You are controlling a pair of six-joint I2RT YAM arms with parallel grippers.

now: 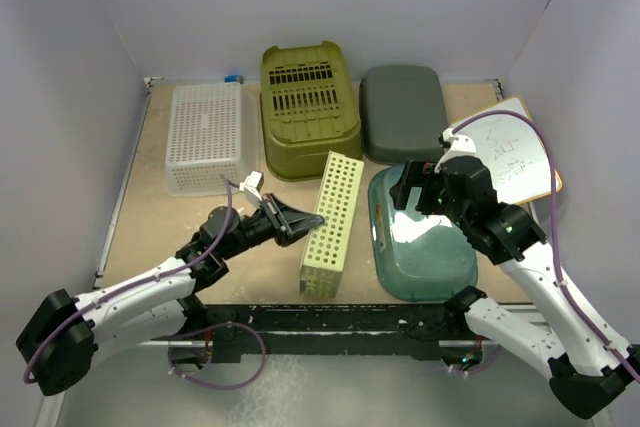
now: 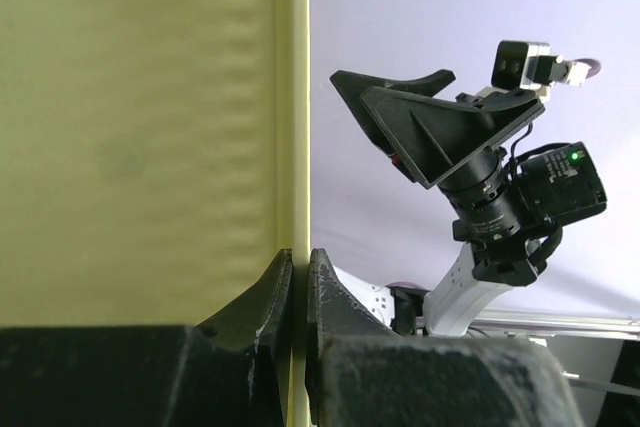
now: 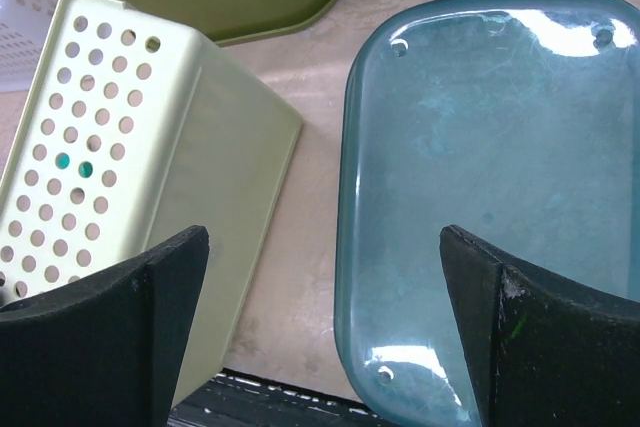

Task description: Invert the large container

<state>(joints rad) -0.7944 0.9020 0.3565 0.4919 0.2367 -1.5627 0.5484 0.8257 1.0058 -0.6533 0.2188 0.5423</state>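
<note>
A pale yellow-green perforated container (image 1: 332,222) stands on its long side in the middle of the table, tilted. My left gripper (image 1: 310,219) is shut on its thin rim; in the left wrist view the fingers (image 2: 300,257) pinch the rim edge, and its wall (image 2: 130,127) fills the left half. A teal tub (image 1: 420,247) lies bottom-up at the right. My right gripper (image 1: 418,192) hovers open and empty above the tub's far end. In the right wrist view the gripper (image 3: 325,237) spans the gap between the teal tub (image 3: 490,167) and the pale container (image 3: 130,177).
An olive slotted basket (image 1: 305,112) and a dark grey tub (image 1: 402,112) lie bottom-up at the back. A white mesh basket (image 1: 205,137) stands at the back left. A whiteboard (image 1: 515,157) lies at the right. Walls enclose the table.
</note>
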